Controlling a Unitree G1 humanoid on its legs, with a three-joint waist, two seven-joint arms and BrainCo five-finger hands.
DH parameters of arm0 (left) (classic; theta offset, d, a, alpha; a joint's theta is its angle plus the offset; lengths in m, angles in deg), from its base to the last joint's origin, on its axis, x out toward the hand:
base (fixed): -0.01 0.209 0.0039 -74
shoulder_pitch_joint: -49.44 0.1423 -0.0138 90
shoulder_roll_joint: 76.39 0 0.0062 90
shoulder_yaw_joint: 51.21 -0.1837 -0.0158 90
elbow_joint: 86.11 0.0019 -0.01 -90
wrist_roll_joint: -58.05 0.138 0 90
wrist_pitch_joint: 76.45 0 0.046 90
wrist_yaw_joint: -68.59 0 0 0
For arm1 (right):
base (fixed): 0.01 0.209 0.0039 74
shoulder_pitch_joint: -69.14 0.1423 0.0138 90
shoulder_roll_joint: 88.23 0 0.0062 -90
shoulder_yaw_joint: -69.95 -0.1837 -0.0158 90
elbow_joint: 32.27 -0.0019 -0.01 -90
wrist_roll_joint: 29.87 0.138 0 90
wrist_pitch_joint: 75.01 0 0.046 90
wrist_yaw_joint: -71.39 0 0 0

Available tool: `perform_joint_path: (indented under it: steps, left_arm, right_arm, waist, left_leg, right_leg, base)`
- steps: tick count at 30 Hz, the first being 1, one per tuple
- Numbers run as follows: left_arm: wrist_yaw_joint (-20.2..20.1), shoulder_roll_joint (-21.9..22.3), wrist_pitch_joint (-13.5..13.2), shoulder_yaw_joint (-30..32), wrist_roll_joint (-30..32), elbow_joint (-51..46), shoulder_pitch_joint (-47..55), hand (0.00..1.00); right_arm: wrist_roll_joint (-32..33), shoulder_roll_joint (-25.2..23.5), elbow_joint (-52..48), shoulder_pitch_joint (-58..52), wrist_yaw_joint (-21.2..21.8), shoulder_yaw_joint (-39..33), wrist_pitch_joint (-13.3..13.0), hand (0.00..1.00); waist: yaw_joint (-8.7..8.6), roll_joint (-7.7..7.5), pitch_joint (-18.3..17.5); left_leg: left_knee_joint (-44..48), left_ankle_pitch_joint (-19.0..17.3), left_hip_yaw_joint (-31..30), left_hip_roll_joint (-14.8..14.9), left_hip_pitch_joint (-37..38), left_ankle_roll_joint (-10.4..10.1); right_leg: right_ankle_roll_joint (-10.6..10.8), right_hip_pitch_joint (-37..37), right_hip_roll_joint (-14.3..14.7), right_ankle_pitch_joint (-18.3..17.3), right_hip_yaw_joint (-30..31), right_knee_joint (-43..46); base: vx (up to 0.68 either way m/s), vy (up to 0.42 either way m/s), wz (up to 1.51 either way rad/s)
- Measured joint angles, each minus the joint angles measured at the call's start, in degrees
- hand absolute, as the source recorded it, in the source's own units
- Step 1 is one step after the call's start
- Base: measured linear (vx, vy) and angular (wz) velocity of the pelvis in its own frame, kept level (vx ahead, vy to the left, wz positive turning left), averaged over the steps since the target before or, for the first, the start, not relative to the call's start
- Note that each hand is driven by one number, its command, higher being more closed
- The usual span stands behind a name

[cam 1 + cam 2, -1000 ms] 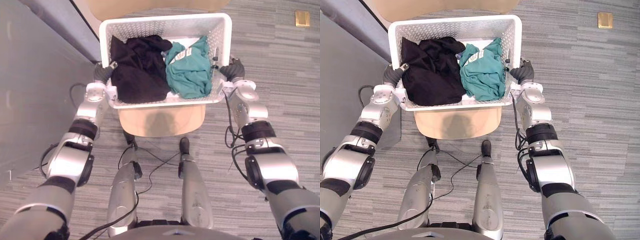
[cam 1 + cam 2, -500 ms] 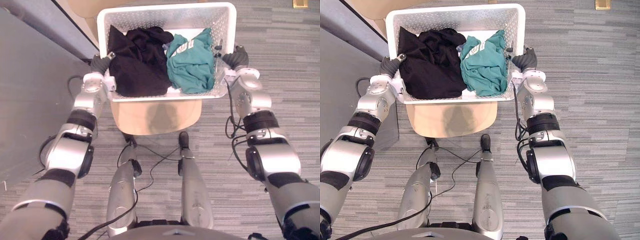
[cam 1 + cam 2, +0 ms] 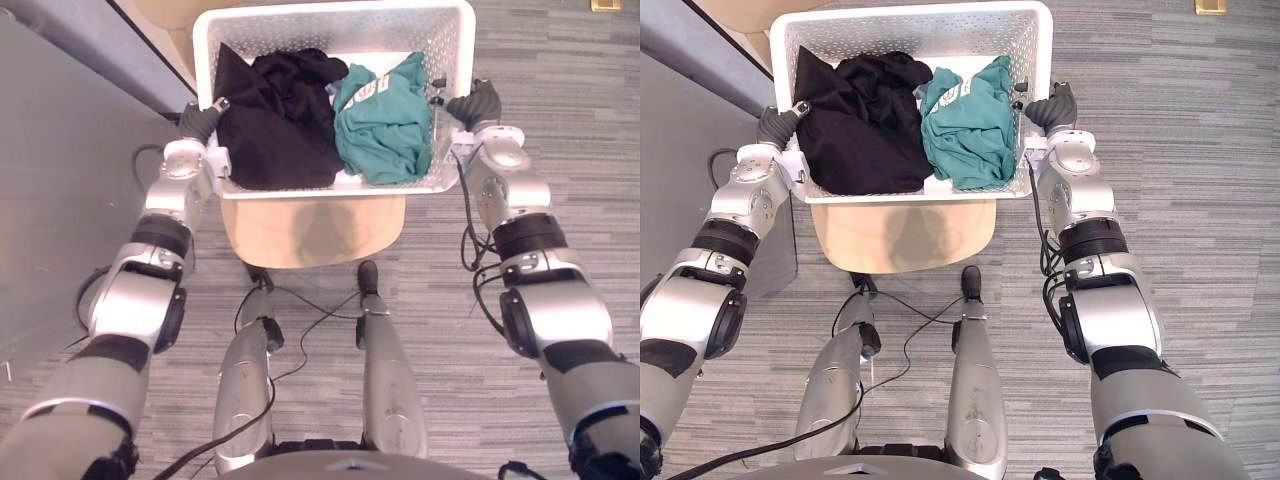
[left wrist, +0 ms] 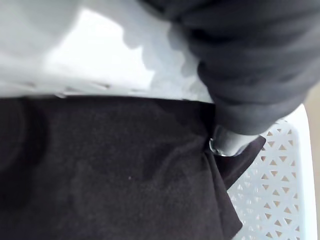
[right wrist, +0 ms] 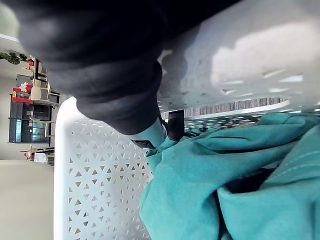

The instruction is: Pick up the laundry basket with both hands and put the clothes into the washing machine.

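A white perforated laundry basket [image 3: 455,60] is held in front of me above a beige seat. Inside it lie a black garment [image 3: 275,125] on the left and a teal garment [image 3: 385,120] on the right. My left hand [image 3: 200,122] grips the basket's left rim, and its wrist view shows a finger hooked over the edge onto the black garment [image 4: 100,165]. My right hand [image 3: 475,105] grips the right rim. Its wrist view shows a dark-tipped finger curled inside the basket wall [image 5: 95,170], next to the teal garment [image 5: 225,175].
A rounded beige seat [image 3: 315,235] stands directly under the basket, close to my legs. A grey panel [image 3: 60,150] runs along the left side. Grey striped carpet spreads to the right, with a small brass floor plate [image 3: 1210,6] at the far right.
Both hands have carried the basket a little farther from my body, toward the top of the view. The whole view has shifted too. Both grips are unchanged.
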Motion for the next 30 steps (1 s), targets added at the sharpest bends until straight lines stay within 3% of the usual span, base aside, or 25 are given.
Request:
perform_joint_path:
  steps: [5, 20, 21, 22, 30]
  left_arm:
    - [-0.44, -0.19, 0.14, 0.07, 0.00, -1.54, -1.12, 1.00]
    - [-0.50, -3.30, 0.70, 0.58, -0.83, -2.07, -0.98, 1.00]
    - [-0.50, -3.30, 0.70, 0.59, -0.92, -2.07, -0.98, 0.00]
    - [-0.31, -3.30, 0.70, 0.63, -1.25, -2.09, -0.98, 0.00]
    - [4.65, -2.65, -0.68, 4.04, -5.04, -6.69, -1.00, 0.00]
  right_arm:
    - [-0.01, 2.02, -0.44, 2.36, -0.04, 0.26, 0.86, 1.00]
    - [-0.01, 4.01, -5.64, 2.68, -0.28, 4.94, 2.31, 1.00]
    - [-0.01, 4.05, -5.64, 2.68, -0.28, 4.98, 2.31, 1.00]
    - [-0.01, 4.07, -5.68, 2.68, -0.27, 5.02, 2.30, 0.00]
    - [-0.57, 3.73, -6.73, 3.11, -0.27, 6.30, 2.41, 0.00]
  waist:
    - [0.23, 0.94, 0.86]
    - [0.39, 1.46, 1.33]
    - [0.33, 1.46, 1.32]
    - [0.33, 1.46, 1.33]
    - [0.42, 1.46, 1.33]
  left_leg:
    - [0.03, 0.60, 1.78, 0.53, -1.04, -0.27]
    - [0.04, 1.90, 0.35, 0.78, -1.63, 0.05]
    - [0.04, 1.91, 0.33, 0.78, -1.63, 0.04]
    - [0.04, 1.93, 0.33, 0.78, -1.63, 0.01]
    - [0.05, 2.08, 0.12, 0.96, -1.84, -0.12]
  right_leg:
    - [-0.08, -1.70, -0.21, -0.15, -1.06, 2.12]
    - [-0.75, -3.38, -0.31, -3.07, -2.75, 7.39]
    - [-0.76, -3.42, -0.31, -3.16, -2.74, 7.52]
    - [-0.76, -3.54, -0.31, -3.27, -2.72, 7.75]
    - [-0.75, -3.64, -0.15, -3.36, -2.92, 7.86]
  base:
    - [0.02, -0.058, 0.09]
    - [0.02, -0.095, 0.07]
    - [0.04, -0.105, 0.03]
    - [0.03, -0.082, 0.00]
    - [0.05, -0.109, 0.01]
